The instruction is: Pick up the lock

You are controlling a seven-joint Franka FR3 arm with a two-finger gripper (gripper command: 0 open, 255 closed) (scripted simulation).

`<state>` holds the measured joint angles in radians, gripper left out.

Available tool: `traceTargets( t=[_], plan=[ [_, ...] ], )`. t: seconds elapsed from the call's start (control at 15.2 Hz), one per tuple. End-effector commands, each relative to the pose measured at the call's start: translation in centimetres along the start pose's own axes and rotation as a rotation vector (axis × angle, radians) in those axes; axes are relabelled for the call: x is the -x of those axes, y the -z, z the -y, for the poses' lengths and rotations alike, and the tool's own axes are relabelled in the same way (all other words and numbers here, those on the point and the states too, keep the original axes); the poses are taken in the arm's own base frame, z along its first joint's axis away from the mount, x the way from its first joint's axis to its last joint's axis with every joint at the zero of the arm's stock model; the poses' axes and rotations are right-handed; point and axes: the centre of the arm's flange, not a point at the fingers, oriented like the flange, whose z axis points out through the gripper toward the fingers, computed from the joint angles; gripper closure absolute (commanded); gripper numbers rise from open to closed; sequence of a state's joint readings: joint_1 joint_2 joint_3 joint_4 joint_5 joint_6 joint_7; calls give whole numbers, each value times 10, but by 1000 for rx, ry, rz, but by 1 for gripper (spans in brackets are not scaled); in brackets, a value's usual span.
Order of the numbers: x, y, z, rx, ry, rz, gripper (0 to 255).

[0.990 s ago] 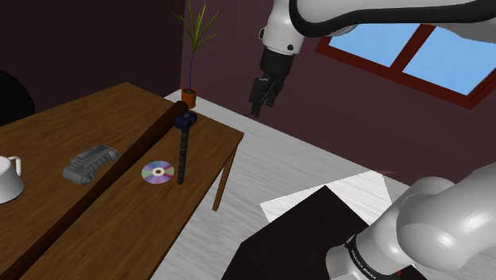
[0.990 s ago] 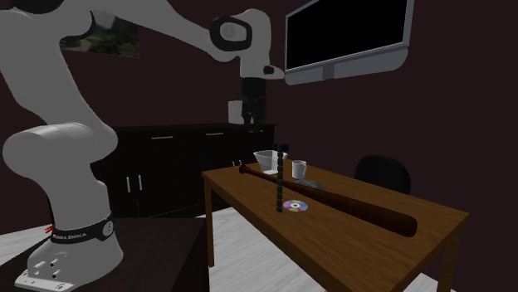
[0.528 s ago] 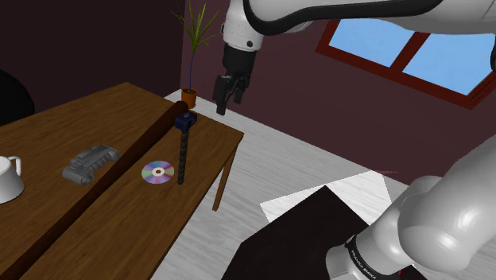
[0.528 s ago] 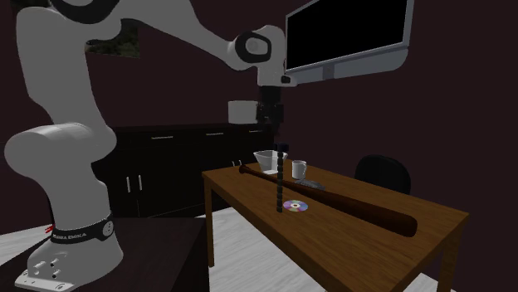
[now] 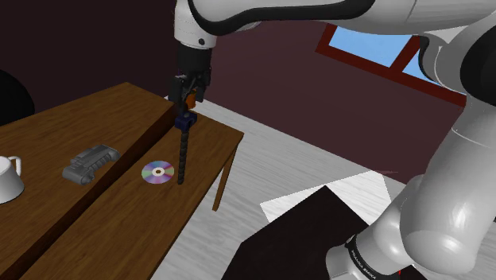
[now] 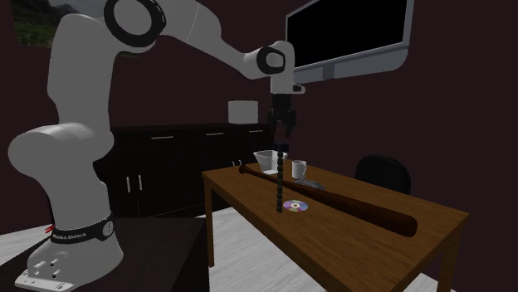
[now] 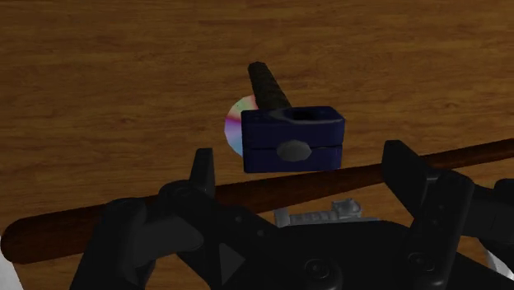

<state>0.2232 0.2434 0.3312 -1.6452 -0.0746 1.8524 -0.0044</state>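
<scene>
The lock (image 5: 184, 126) stands upright on the wooden table (image 5: 119, 231): a dark blue block atop a black ribbed shaft. My gripper (image 5: 187, 97) hangs just above its block, open and touching nothing. In the second exterior view the gripper (image 6: 283, 128) is over the lock (image 6: 280, 178) near the table's middle. Along the hand, the blue block (image 7: 292, 138) lies between and beyond my spread fingers (image 7: 202, 165), with the gripper (image 7: 303, 165) centred on it.
A long dark bat (image 5: 95, 183) runs along the table beside the lock. A shiny disc (image 5: 157, 172) lies at the shaft's foot. A grey gadget (image 5: 90, 161) and a white cup (image 5: 6, 179) sit beyond the bat. A potted plant (image 5: 197, 28) stands behind the table corner.
The arm has swung toward the shoulder view's left and lowered, carrying the gripper from over the floor to just above the lock. Nothing on the table moved.
</scene>
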Motion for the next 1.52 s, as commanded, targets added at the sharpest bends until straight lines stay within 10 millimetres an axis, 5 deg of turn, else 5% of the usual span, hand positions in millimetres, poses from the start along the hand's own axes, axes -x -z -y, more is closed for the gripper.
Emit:
traceTargets(
  t=[0.0, 0.53, 0.59, 1.19, 1.45],
  plan=[
    [-8, -6, 3, 1, 12, -3, 0],
    [-9, -41, 3, 1, 12, -3, 0],
    [-9, -41, 4, 1, 12, -3, 255],
    [-9, -41, 3, 1, 12, -3, 255],
    [-8, -20, 3, 1, 12, -3, 255]
  ],
)
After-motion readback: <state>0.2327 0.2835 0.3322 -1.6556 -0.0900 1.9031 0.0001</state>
